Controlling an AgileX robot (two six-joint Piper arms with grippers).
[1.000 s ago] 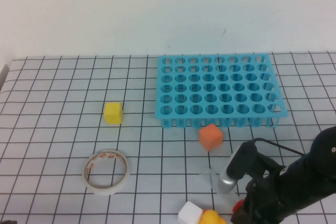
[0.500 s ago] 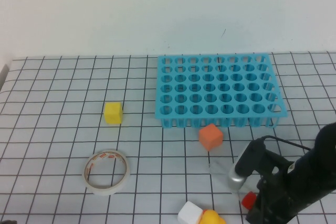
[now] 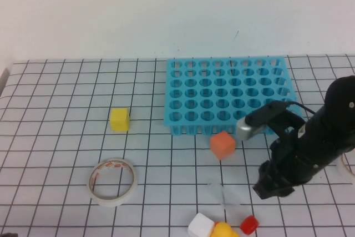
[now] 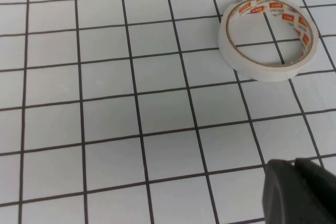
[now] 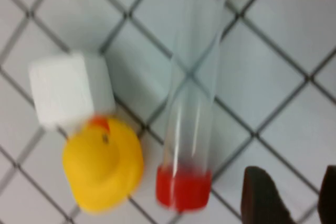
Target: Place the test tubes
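Right pincer (image 5: pixel 294 199) is drawn with its 2 fingers (image 5: pixel 261 198) parted and nothing held; only bare table (image 5: pixel 273 77) is seen in the gap. In the high view it is placed on the robot's right, back from the front edge of the table and over the front right corner of the blue rack (image 3: pixel 230 95).

1 test tube (image 5: pixel 191 103) is shown lying flat on the table, outside the rack. Its red cap (image 5: pixel 184 187) is set just beside the pincer, and the clear body is directed away from it. In the high view the long axis is seen to run obliquely from the cap at the front edge toward the orange cube (image 3: pixel 222 144). The tube is thus offset to the robot's left of the pincer, which is not astride it. A sideways shift and a turn across the axis are judged to be needed for a grasp.

A yellow duck (image 5: pixel 102 163) and a white cube (image 5: pixel 71 90) are found close against the cap end.

The left pincer (image 4: pixel 299 192) is closed and empty near the tape roll (image 4: pixel 268 38), well apart from the tube; the right arm is the nearer.
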